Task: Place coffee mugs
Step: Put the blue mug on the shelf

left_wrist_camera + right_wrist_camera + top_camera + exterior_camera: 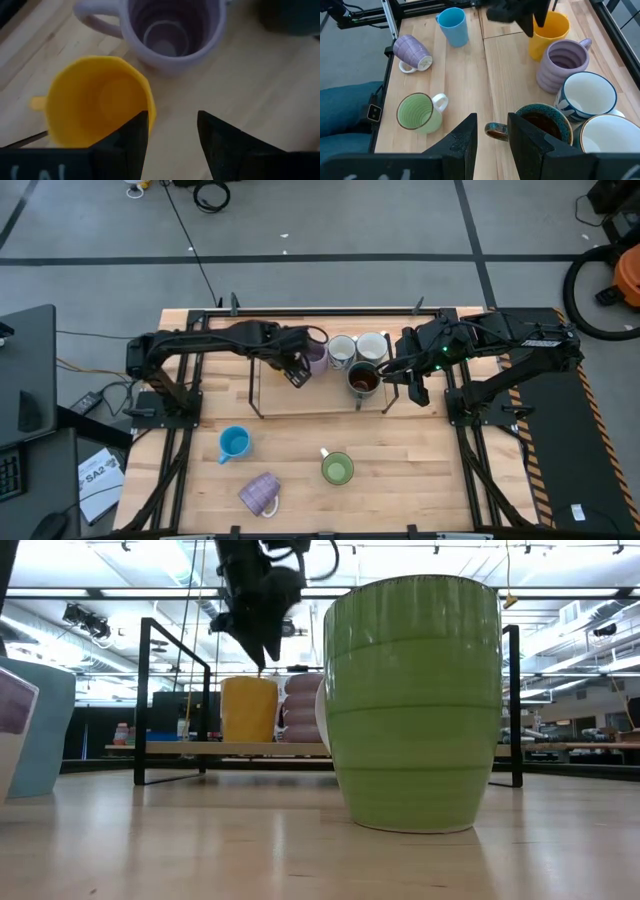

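On the low wooden shelf (300, 395) stand an orange mug (97, 105), a ribbed lilac mug (172, 30), a white mug with blue pattern (587, 95), a pale mug (610, 140) and a dark glazed mug (542, 122). My left gripper (172, 114) hangs open just above the orange mug's rim (248, 680), clear of it, with nothing between its fingers. My right gripper (492, 125) is held high over the shelf's right end, fingers apart and empty, to the right of the dark mug.
On the table in front of the shelf stand a bright blue mug (234, 444) and a green mug (337, 469). A second lilac mug (259, 494) lies on its side near the front edge. The shelf's black metal frame (150, 700) rises at its ends.
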You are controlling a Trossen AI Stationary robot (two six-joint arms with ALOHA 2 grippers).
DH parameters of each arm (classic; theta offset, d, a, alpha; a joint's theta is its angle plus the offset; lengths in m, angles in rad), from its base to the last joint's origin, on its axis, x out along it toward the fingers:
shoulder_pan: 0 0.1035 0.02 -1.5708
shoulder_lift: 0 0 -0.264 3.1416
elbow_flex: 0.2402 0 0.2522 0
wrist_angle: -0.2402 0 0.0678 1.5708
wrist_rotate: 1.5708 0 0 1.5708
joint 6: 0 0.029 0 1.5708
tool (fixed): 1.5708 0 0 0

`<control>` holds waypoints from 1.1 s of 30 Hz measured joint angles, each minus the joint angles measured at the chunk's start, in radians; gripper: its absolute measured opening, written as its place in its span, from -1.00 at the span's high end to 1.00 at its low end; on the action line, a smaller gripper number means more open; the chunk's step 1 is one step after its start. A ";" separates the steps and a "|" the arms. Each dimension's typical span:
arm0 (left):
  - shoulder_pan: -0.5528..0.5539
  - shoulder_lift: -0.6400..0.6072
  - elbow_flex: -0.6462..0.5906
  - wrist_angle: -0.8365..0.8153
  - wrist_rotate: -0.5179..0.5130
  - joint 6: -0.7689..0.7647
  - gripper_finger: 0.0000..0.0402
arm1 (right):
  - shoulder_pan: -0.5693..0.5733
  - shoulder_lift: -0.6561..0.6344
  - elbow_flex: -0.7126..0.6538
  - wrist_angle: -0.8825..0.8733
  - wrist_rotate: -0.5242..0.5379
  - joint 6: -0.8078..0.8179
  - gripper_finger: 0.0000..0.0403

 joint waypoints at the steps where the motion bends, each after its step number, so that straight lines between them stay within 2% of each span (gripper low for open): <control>1: -0.004 -0.016 0.000 -0.002 0.000 0.000 0.12 | 0.000 0.000 0.000 0.000 0.000 0.000 0.44; 8: -0.124 -0.156 0.000 -0.004 0.001 -0.058 0.12 | 0.000 0.000 0.000 0.000 0.000 0.000 0.44; 14: -0.332 -0.224 0.000 -0.018 -0.012 -0.215 0.12 | 0.000 0.000 0.000 0.001 0.000 0.000 0.44; 22: -0.621 -0.195 -0.001 -0.072 -0.072 -0.532 0.12 | 0.000 0.000 0.000 0.001 0.000 0.000 0.44; 27: -0.736 -0.145 -0.001 -0.134 -0.081 -0.724 0.12 | 0.000 0.000 0.000 0.001 0.000 0.000 0.44; 33: -0.811 -0.068 -0.001 -0.218 -0.062 -0.866 0.12 | 0.000 0.000 0.000 0.001 0.000 0.000 0.44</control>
